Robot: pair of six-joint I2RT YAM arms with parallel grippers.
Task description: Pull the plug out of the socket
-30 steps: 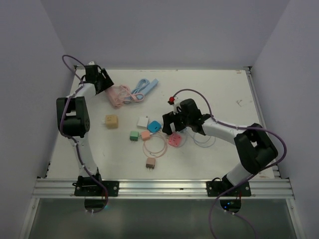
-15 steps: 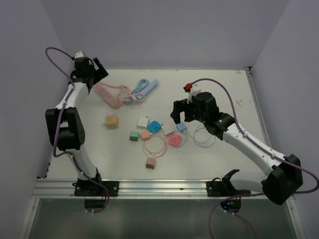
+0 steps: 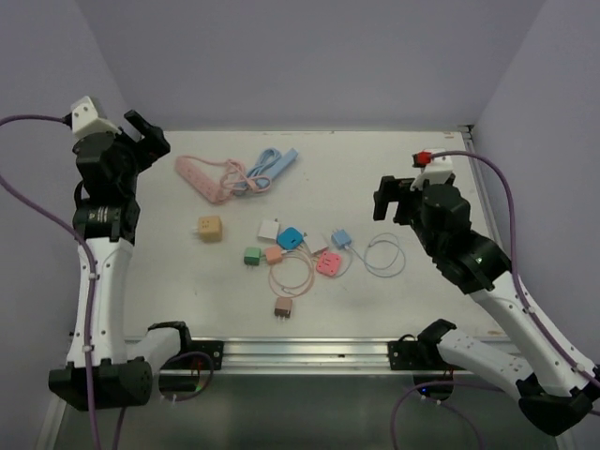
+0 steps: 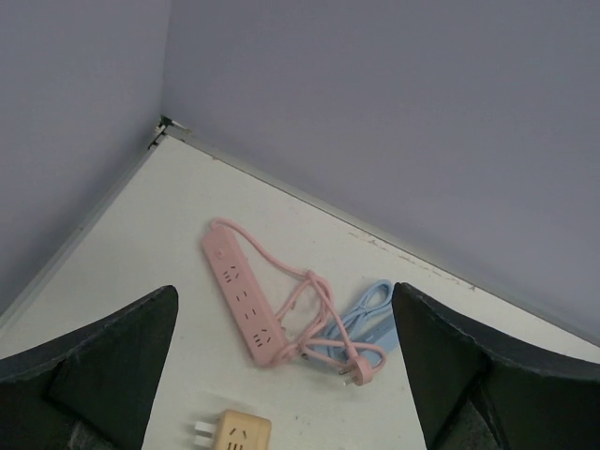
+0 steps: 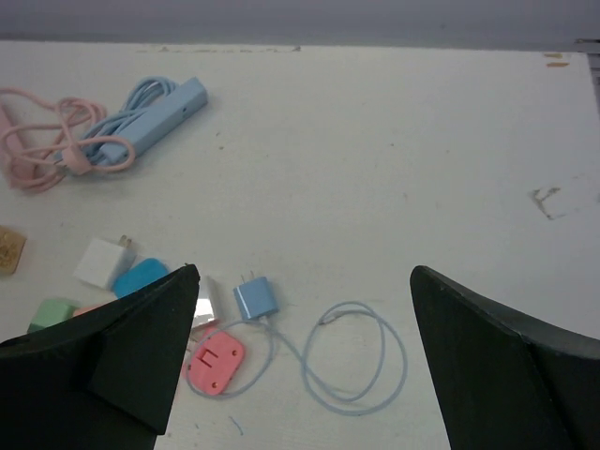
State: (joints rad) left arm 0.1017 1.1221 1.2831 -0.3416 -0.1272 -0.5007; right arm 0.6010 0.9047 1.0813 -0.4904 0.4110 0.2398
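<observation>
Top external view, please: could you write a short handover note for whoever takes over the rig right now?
Left hand: open, empty, raised over the back left corner.
Right hand: open, empty, raised on the right side.
Blue plug: lying on the table, prongs bare, near the pink socket block but not in it.
Pink power strip: back left, nothing plugged in.
Done: the plug looks pulled out.
Left: probably nothing; check before resetting.

Free tabletop [image 3: 356, 159] far right and near left; adapter cluster [image 3: 281, 246] mid-table, power strips [image 3: 202, 178] behind
</observation>
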